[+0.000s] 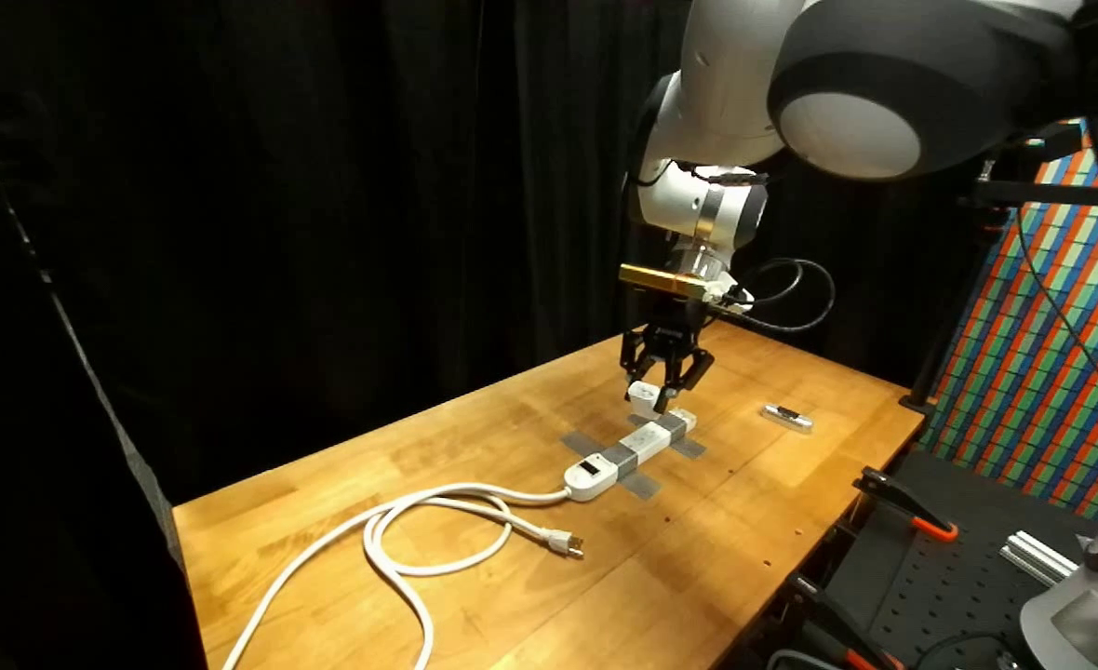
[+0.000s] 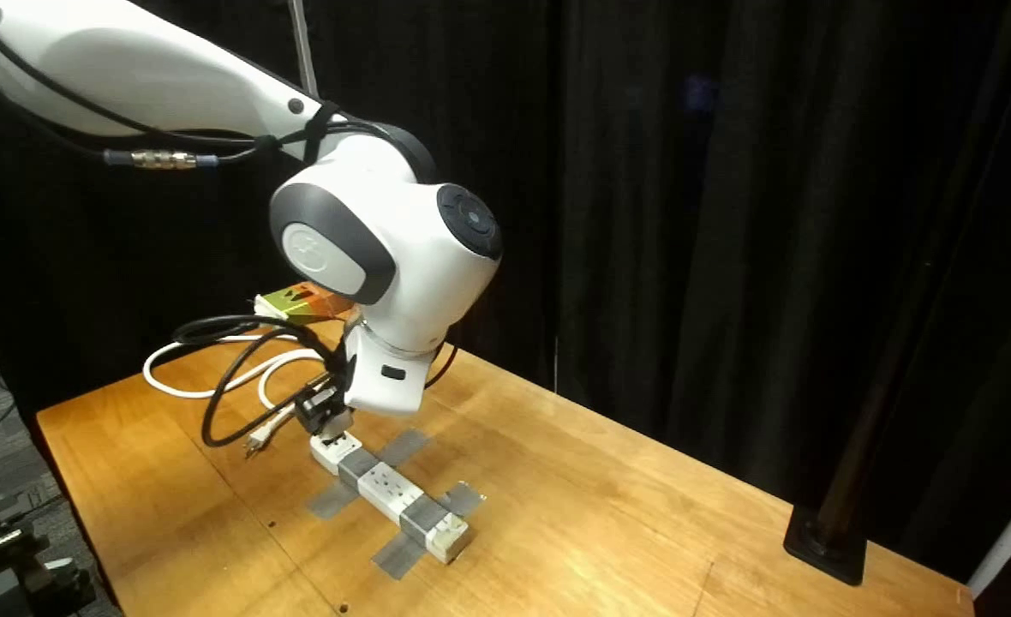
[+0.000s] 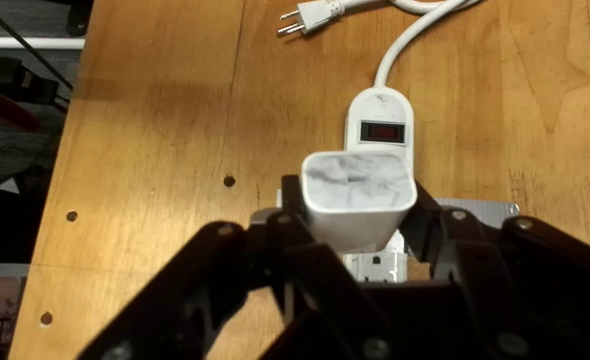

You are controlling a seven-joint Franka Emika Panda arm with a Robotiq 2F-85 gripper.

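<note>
My gripper (image 3: 355, 206) is shut on a white block (image 3: 357, 182) with rounded corners and a grey marbled top face. The block also shows between the fingers in an exterior view (image 1: 644, 400), a little tilted. It is close above or beside a white power strip (image 1: 647, 439); I cannot tell whether they touch. The strip lies on the wooden table, held down by grey tape, and shows in the other views too (image 2: 390, 488) (image 3: 381, 107). Its red switch faces up. In an exterior view the gripper (image 2: 324, 413) is over the strip's switch end, and the block is mostly hidden.
The strip's white cord (image 1: 437, 566) loops on the wooden table (image 1: 698, 540) and ends in a three-prong plug (image 1: 563, 542). A small silver item (image 1: 786, 417) lies beside the strip. Clamps (image 1: 907, 502) grip the table edge. A black post base (image 2: 825, 546) stands at a corner.
</note>
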